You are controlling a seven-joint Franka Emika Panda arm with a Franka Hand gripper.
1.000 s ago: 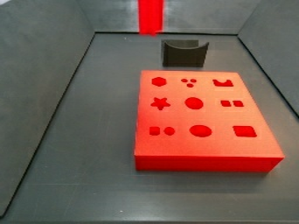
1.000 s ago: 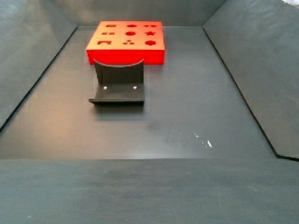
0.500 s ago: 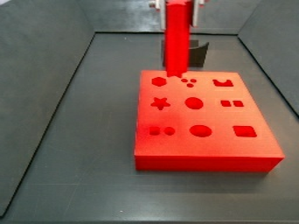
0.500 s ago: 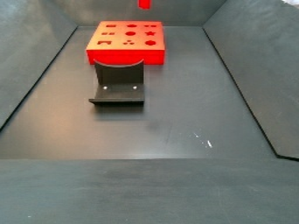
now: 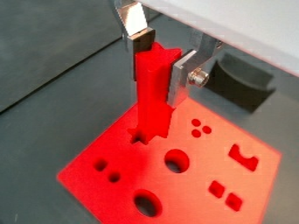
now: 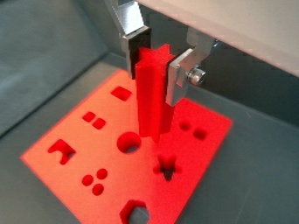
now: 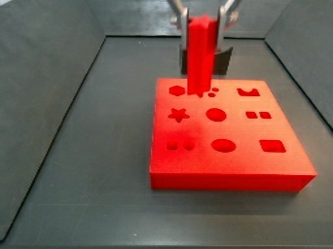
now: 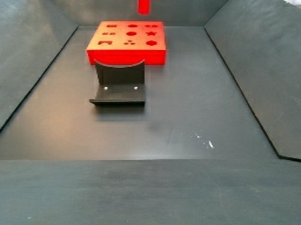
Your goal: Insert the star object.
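Observation:
My gripper (image 7: pixel 202 19) is shut on the star object (image 7: pixel 200 58), a long slim bright red peg with a star-shaped section, held upright by its top end. Both wrist views show the silver fingers clamping it, with the gripper (image 5: pixel 160 59) (image 6: pixel 160 61) on the peg (image 5: pixel 149 96) (image 6: pixel 149 96). The flat red block (image 7: pixel 247 160) lies below. The peg's lower end hangs over the block's far part, near the star hole (image 7: pixel 178 115) (image 5: pixel 145 137) (image 6: pixel 170 164). I cannot tell if it touches the block. In a side view only the peg's tip (image 8: pixel 143 5) shows, above the block (image 8: pixel 127 55).
The dark fixture (image 8: pixel 119 83) stands on the floor next to the block and shows partly behind the peg (image 7: pixel 221 60). Grey walls (image 7: pixel 53 88) enclose the floor. The block has several other shaped holes, such as a round one (image 7: pixel 216 115).
The gripper has come down from the top of the view with the peg and moved a little nearer, so the peg's lower end now hangs lower over the block.

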